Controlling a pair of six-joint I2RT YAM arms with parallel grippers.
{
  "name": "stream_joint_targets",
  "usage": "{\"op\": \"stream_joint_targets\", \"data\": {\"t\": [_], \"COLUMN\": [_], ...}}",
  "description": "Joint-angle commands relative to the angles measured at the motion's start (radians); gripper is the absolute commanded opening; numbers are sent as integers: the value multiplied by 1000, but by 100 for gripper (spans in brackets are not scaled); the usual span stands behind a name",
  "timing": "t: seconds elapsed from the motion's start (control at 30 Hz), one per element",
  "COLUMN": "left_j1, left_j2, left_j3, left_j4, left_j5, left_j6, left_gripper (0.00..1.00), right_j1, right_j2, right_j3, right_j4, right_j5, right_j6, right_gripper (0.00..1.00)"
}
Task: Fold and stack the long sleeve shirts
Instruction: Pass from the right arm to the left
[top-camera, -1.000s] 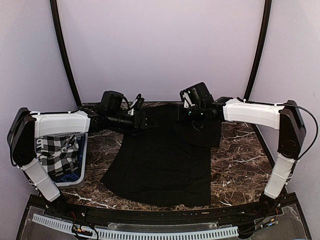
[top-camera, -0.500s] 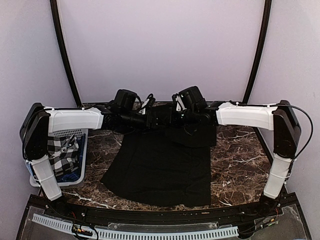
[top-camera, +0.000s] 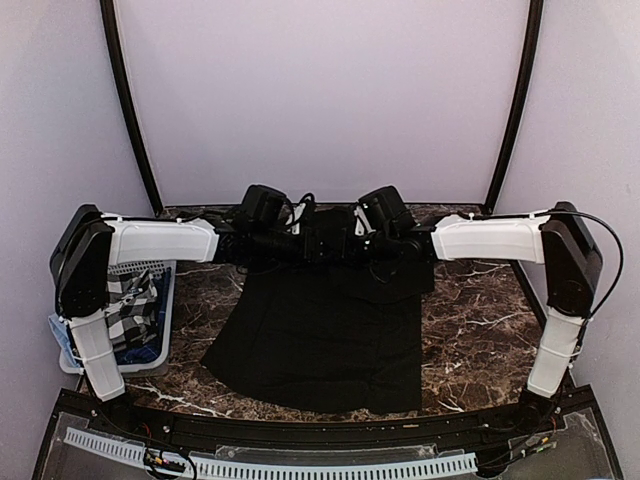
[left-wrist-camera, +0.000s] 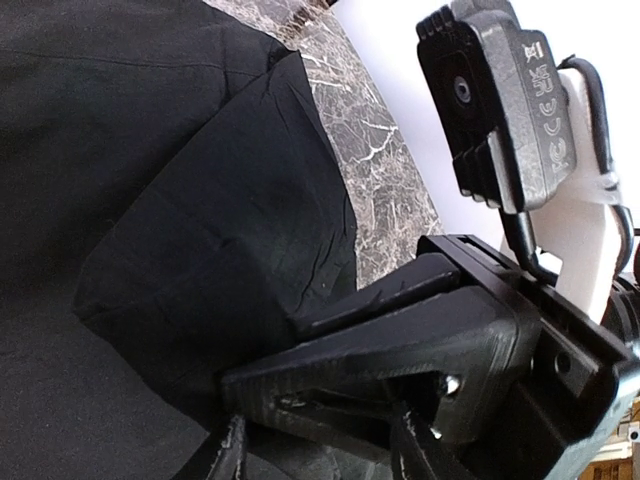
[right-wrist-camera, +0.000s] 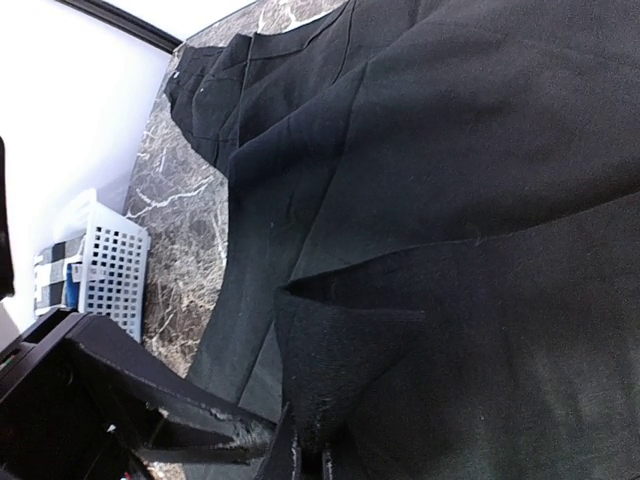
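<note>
A plain black long sleeve shirt (top-camera: 320, 340) lies spread on the marble table, hem toward the near edge. It also fills the left wrist view (left-wrist-camera: 150, 200) and the right wrist view (right-wrist-camera: 480, 180). My two grippers meet over the shirt's far middle. My right gripper (top-camera: 357, 245) is shut, pinching a raised fold of the black cloth (right-wrist-camera: 340, 370) between its fingertips (right-wrist-camera: 308, 455). My left gripper (top-camera: 318, 243) sits right beside it with its fingers apart over the cloth (left-wrist-camera: 320, 450). The right gripper's finger (left-wrist-camera: 400, 340) is close in front of it.
A white slatted plastic basket (top-camera: 152, 340) holding checked black-and-white cloth (top-camera: 118, 305) stands at the table's left edge; it also shows in the right wrist view (right-wrist-camera: 100, 265). Bare marble (top-camera: 470, 320) shows right of the shirt and at the near left (top-camera: 190, 380).
Both arms have swung inward. The left gripper moved right and the right gripper moved left, so they now meet over the shirt's far middle. The shirt's body has stayed put.
</note>
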Motion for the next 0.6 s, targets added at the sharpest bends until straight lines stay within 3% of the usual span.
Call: {"op": "stream_joint_targets", "data": {"t": [0.0, 0.17, 0.57], "left_j1": [-13, -12, -12], "left_j2": [-90, -133, -93], "left_j3": [-118, -184, -158], "left_j4": [67, 165, 169], "left_j5": [-35, -39, -44], "left_j6": [-33, -78, -95], "left_gripper": [47, 47, 47], "right_j1": [-18, -24, -32], "right_j2": [-62, -60, -47], "right_j3": [-24, -29, -22], "right_j4": [159, 166, 203], "right_j5": [-51, -60, -111], "right_j6": [50, 54, 75], "right_gripper": [0, 0, 0]}}
